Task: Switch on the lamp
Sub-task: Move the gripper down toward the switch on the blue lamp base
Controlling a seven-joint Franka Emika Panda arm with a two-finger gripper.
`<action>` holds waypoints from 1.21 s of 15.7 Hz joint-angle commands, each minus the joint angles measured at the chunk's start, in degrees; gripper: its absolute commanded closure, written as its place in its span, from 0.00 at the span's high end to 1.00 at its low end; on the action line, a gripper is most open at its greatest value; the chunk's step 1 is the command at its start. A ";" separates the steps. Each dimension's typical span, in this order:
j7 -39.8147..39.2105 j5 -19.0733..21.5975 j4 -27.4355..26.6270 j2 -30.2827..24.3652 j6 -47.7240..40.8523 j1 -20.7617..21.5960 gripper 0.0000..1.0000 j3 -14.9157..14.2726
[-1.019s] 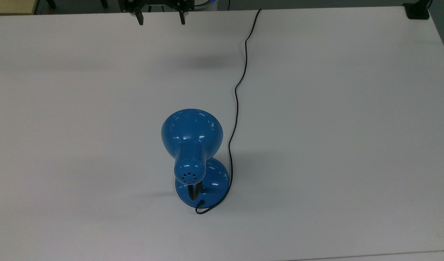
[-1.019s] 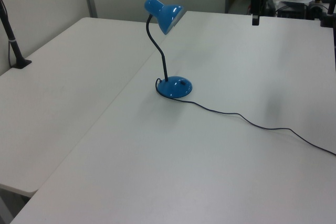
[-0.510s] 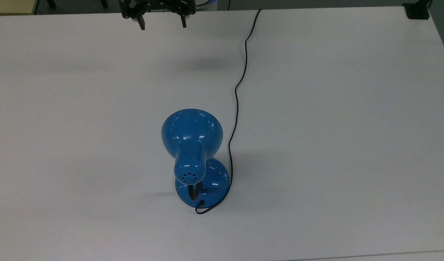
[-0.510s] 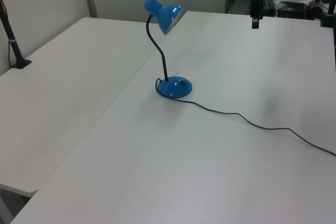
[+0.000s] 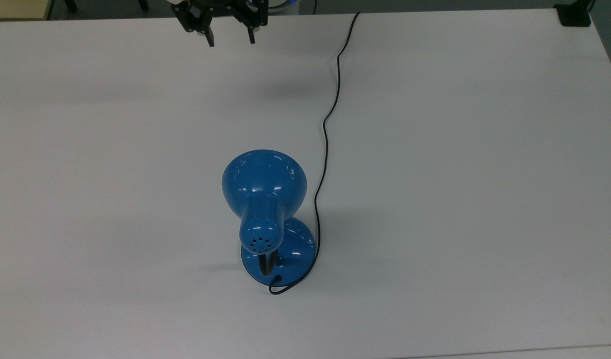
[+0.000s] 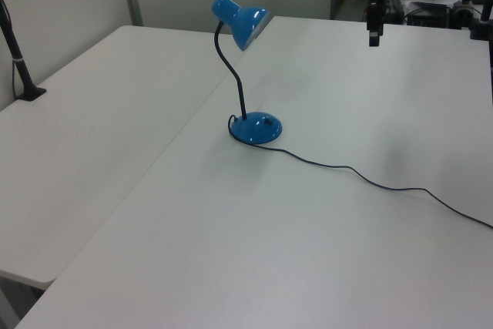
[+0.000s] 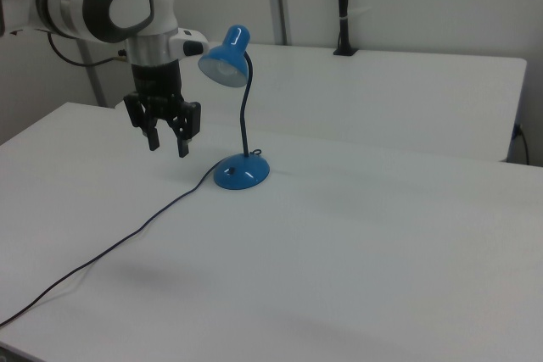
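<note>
You won't find any readable text, label, brand, number or sign on anything here, in the top, left or right views.

Arm enters at the right view's upper left, white links with grey joints, wrist turned downward. Gripper (image 7: 168,145) hangs vertical, black fingers (image 5: 210,39) pointing straight down, jaws parted with an empty gap between them.

Glossy blue lamp (image 5: 263,199) upright mid-table, unlit, black gooseneck arched, shade tilted downward, black cord trailing off.
</note>
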 commanded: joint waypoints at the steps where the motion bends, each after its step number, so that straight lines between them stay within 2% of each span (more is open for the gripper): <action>1: -1.32 1.18 1.07 0.71 0.83 0.35 0.24 -0.18; 3: -1.32 1.36 0.89 0.79 2.23 0.52 0.15 -0.27; 8: -1.23 1.36 1.24 3.16 9.51 1.13 0.12 -0.53; 11: -0.62 1.36 1.33 6.49 17.84 2.28 0.12 -0.62; 15: -0.44 1.62 1.33 11.33 27.88 3.77 0.02 -0.62; 19: -0.18 2.41 2.56 15.37 33.43 4.65 0.00 -0.44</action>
